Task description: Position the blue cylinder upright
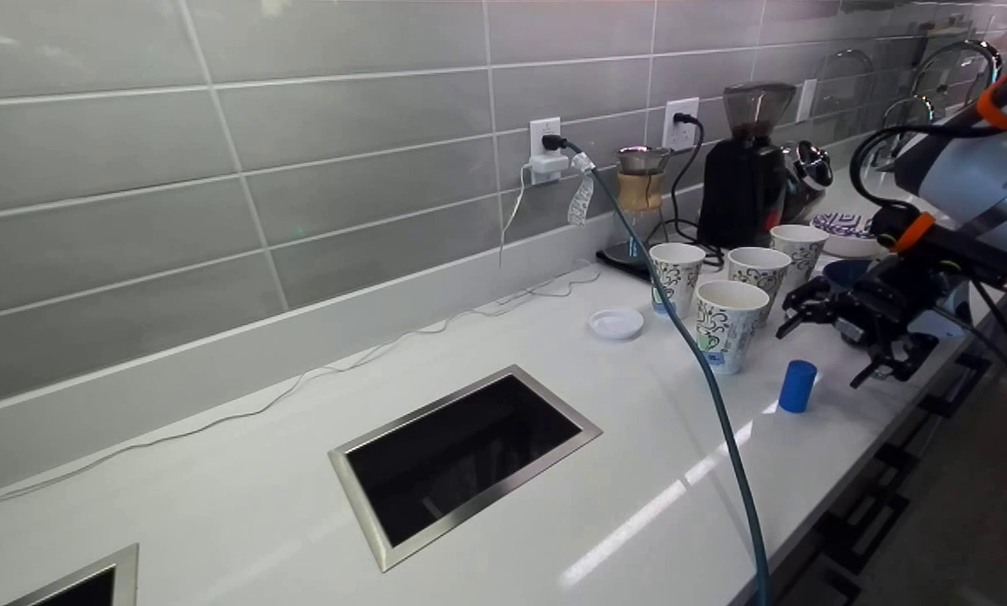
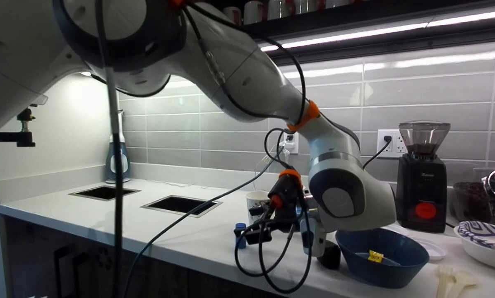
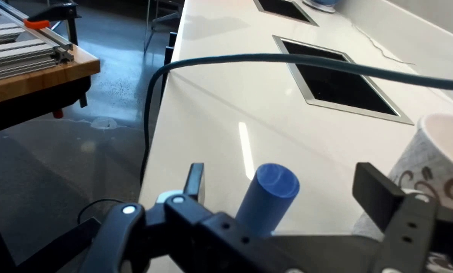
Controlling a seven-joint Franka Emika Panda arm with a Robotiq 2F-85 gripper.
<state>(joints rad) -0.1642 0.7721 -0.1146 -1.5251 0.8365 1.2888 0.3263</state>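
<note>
Robotiq gripper [image 1: 819,359] hung low over the white counter [image 1: 604,488], fingers [image 3: 376,195] apart and holding nothing, with the blue cylinder [image 1: 797,387] standing on end just ahead. Its long axis ran vertical, crosswise to the fingers, and in the wrist view it appeared between them, a patterned paper cup [image 3: 438,163] close by one finger, so any grip seemed to need only a straight advance. How near the fingertips were was hard to tell, the cylinder's base being hidden there.

White counter [image 1: 638,396] (glossy) carries cups [image 1: 734,324] and a blue cylinder [image 1: 797,390].
</note>
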